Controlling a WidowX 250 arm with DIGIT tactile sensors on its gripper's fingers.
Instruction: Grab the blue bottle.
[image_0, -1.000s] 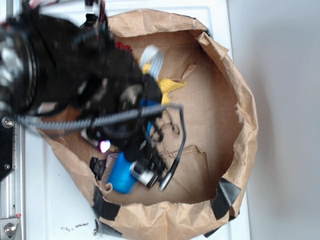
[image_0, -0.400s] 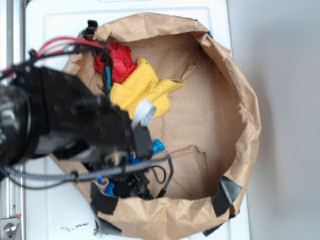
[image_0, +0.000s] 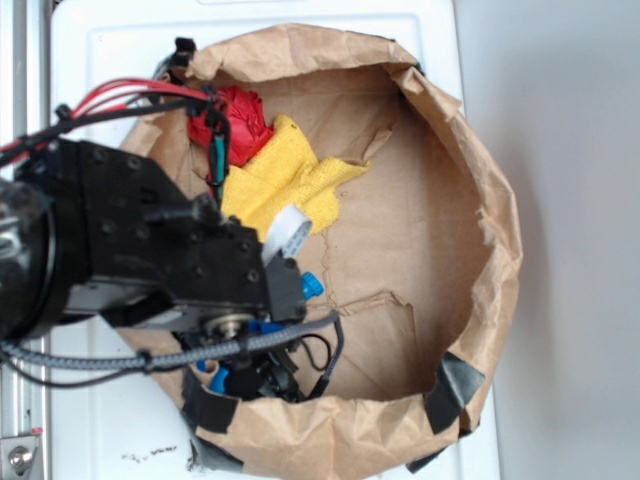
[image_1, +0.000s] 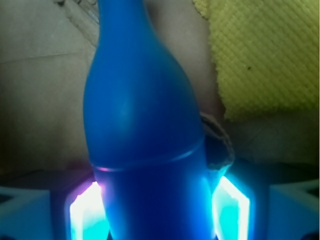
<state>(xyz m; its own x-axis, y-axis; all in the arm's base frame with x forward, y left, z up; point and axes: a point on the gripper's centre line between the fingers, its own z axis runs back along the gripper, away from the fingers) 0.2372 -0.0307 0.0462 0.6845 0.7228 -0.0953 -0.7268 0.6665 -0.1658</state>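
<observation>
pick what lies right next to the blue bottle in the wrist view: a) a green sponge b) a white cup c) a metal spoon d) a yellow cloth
D: in the wrist view a yellow cloth with a woven texture fills the upper right, just beside the blue bottle, which sits between the lit fingers of the gripper.
</observation>
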